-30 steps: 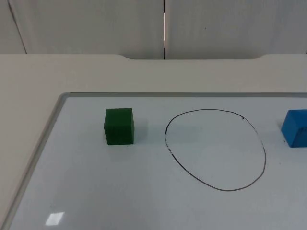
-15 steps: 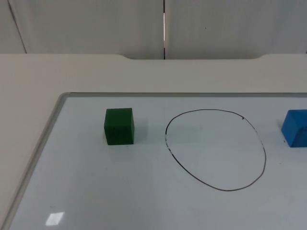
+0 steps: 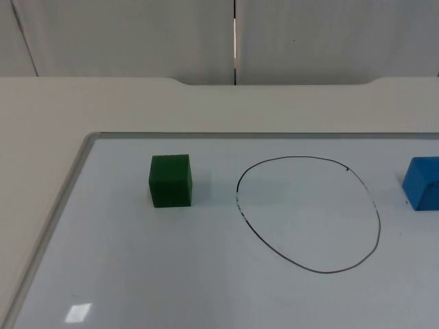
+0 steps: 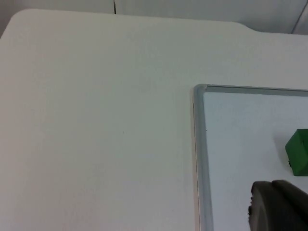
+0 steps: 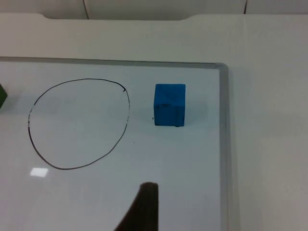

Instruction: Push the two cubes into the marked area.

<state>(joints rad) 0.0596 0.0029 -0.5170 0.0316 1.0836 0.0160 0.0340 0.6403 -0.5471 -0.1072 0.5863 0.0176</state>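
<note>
On the whiteboard [image 3: 137, 274], the hand-drawn oval [image 3: 309, 214] lies between the green cube [image 3: 170, 180] to its left and the blue cube [image 3: 421, 183] to its right, both outside the line; beyond, the grey partition wall [image 3: 137, 34]; the left gripper is shut; whether the right gripper is released or clenched cannot be told.

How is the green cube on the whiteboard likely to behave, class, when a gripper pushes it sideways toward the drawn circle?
The solid green cube has flat faces and sits squarely, so it should slide, not roll. The glossy whiteboard looks smooth, so it probably glides easily. As tall as it is wide, it might tip if pushed high; an off-centre push would likely turn it away from the hand-drawn black circle.
</note>
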